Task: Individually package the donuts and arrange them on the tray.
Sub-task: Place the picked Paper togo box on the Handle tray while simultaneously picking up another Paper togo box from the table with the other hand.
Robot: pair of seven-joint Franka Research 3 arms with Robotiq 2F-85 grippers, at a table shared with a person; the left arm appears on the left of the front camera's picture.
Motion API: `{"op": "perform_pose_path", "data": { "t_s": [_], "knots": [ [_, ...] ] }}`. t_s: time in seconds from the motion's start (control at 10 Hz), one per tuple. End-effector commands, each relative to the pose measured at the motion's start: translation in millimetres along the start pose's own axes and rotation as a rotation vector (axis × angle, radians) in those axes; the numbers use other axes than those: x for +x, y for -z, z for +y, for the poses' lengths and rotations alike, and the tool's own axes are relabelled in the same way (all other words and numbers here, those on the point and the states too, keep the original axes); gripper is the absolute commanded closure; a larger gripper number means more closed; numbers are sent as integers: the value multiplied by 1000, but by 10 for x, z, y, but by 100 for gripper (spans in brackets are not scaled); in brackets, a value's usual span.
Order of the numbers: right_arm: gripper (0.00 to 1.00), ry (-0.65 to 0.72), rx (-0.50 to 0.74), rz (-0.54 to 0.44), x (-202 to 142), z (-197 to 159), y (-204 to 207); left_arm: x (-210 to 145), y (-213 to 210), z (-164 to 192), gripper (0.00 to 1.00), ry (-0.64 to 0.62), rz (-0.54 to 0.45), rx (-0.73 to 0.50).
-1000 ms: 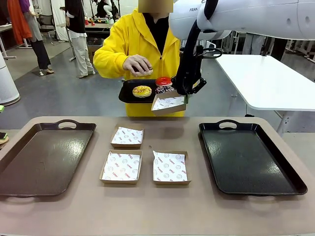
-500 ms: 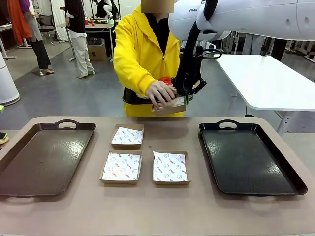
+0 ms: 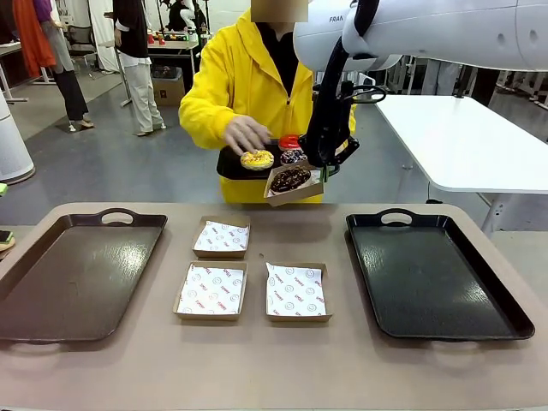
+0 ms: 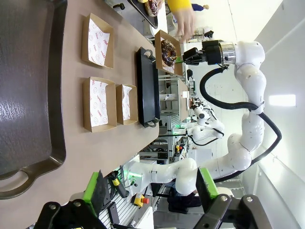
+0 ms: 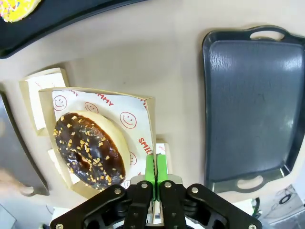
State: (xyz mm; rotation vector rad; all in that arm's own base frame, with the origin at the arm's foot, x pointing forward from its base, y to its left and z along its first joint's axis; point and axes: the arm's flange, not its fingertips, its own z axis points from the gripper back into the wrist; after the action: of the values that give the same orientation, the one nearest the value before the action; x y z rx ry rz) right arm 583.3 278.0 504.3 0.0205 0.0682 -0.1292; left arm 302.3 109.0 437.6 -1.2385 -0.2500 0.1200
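My right gripper [image 3: 324,171] hangs above the table's far edge, shut on the side wall of a cardboard box [image 3: 294,197]. A chocolate donut [image 3: 291,179] with sprinkles lies in that box. In the right wrist view the green pads [image 5: 150,167] pinch the box [image 5: 128,119] wall beside the chocolate donut [image 5: 89,149]. The person holds a small black tray [image 3: 229,169] bearing a yellow donut [image 3: 257,159], a red donut [image 3: 289,142] and a dark sprinkled donut [image 3: 293,157]; a hand [image 3: 246,134] hovers over them. My left gripper [image 4: 150,188] is open with nothing in it.
Three paper-lined cardboard boxes [image 3: 222,238] [image 3: 211,290] [image 3: 295,291] with no donuts in them sit mid-table. A brown tray [image 3: 73,274] lies at the left and a black tray [image 3: 432,274] at the right. A white table [image 3: 467,141] stands behind at the right.
The person's hand set the chocolate donut into the box I hold, then drew back over the hand-held tray. My right arm has stayed still.
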Motion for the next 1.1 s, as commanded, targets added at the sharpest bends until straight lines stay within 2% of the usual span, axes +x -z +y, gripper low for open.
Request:
{"op": "perform_pose_path", "data": {
  "t_s": [0.0, 1.0],
  "knots": [
    [100, 5, 0, -4, -33, -20, 25, 0, -11, -12, 0, 4, -5, -14],
    [100, 5, 0, -4, -33, -20, 25, 0, -11, -12, 0, 4, -5, -14]
  ]
}}
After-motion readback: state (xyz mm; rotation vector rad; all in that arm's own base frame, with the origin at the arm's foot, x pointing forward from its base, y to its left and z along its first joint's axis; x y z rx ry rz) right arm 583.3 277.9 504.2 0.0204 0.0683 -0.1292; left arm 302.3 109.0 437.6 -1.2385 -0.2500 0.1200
